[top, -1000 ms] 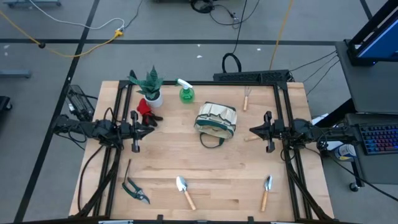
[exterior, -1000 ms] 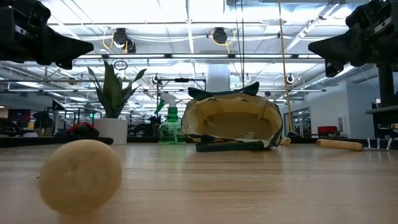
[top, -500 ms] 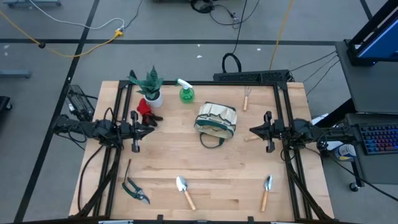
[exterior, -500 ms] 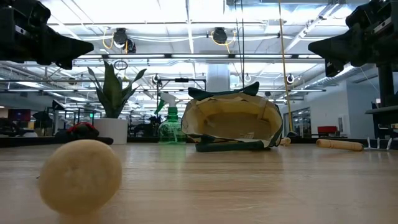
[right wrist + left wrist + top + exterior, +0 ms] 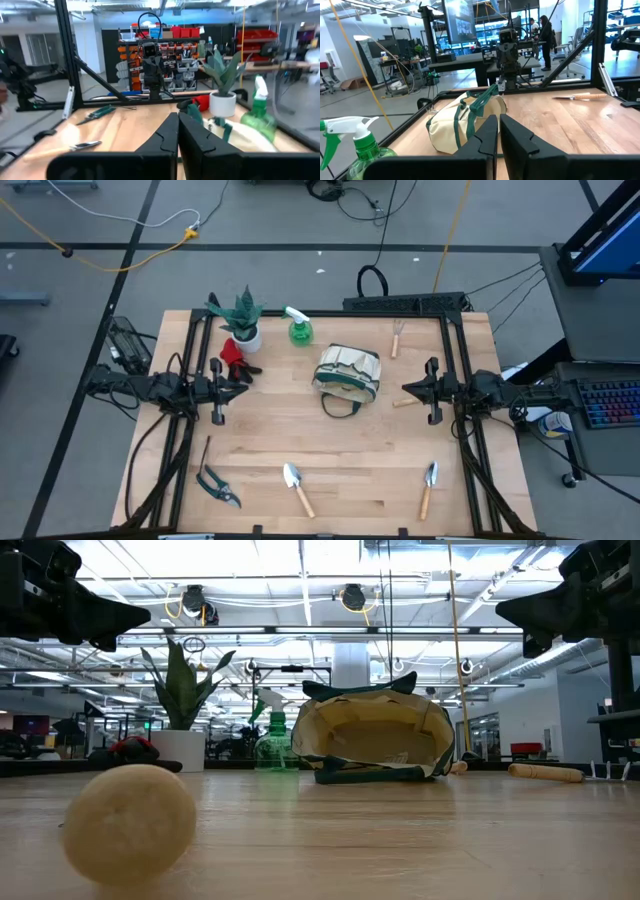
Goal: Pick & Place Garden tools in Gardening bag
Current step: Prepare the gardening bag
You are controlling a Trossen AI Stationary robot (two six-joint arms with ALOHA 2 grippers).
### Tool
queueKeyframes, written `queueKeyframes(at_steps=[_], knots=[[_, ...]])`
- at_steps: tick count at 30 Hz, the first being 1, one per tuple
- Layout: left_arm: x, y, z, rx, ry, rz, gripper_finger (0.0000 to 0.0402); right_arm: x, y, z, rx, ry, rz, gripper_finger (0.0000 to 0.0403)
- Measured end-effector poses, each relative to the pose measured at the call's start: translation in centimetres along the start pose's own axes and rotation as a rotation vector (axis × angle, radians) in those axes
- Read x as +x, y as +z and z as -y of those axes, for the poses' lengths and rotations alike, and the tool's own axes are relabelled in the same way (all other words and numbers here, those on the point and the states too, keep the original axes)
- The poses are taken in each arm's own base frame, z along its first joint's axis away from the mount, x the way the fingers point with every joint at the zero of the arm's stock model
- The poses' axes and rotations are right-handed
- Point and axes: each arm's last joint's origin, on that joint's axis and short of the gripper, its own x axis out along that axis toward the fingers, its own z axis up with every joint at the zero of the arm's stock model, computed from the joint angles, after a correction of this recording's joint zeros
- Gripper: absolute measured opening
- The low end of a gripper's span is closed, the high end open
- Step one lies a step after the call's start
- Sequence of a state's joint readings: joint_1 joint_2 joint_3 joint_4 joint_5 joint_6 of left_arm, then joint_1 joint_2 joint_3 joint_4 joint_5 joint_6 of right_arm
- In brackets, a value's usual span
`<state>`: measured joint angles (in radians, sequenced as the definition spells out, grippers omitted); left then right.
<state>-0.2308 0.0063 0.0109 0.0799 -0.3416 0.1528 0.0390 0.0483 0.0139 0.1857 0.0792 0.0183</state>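
I have the left gripper (image 5: 237, 389) parked over the tabletop's left edge and the right gripper (image 5: 408, 389) over its right edge, both with fingers pressed together and carrying nothing. The gardening bag (image 5: 348, 372) sits just behind the middle of the table (image 5: 330, 442), mouth tipped toward the front. The spray bottle (image 5: 298, 327) stands near the back edge beside a potted plant (image 5: 241, 321), with the red item (image 5: 232, 352) just in front of the pot. Along the front edge lie the pruning shears (image 5: 217, 486) and two trowels (image 5: 297, 488) (image 5: 428, 486). A thin tool (image 5: 397, 337), I think a small fork, lies toward the back right corner.
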Motion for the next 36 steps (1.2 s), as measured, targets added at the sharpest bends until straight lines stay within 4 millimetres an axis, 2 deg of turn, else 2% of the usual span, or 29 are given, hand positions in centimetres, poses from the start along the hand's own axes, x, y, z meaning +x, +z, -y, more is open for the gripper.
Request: queueKeyframes(at_steps=[5, 10, 13, 19, 27, 36], knots=[[0.0, 0.0, 0.0, 0.000, 0.000, 0.000, 0.0026, 0.0, 0.2, 0.0, -0.178, -0.004, 0.017, 0.0000], [0.0, 0.0, 0.0, -0.001, 0.002, 0.000, 0.0026, 0.0, 0.8, 0.0, -0.209, -0.007, 0.078, 0.0000], [0.0, 0.0, -0.2, -0.044, 0.062, -0.002, 0.0026, 0.1, 1.2, 0.0, -0.213, -0.010, 0.123, 0.0005], [-0.1, 0.1, -0.8, -0.199, 0.263, 0.006, 0.0026, 0.6, 1.5, -0.1, -0.196, -0.011, 0.148, 0.0054], [-0.1, 0.1, -0.8, -0.136, 0.283, -0.002, 0.0026, 1.7, 0.9, -0.2, -0.130, -0.003, 0.096, 0.0131], [-0.1, 0.1, -0.7, -0.130, 0.243, 0.001, 0.0026, 3.6, 0.2, -0.3, -0.197, -0.007, 0.077, 0.0143]])
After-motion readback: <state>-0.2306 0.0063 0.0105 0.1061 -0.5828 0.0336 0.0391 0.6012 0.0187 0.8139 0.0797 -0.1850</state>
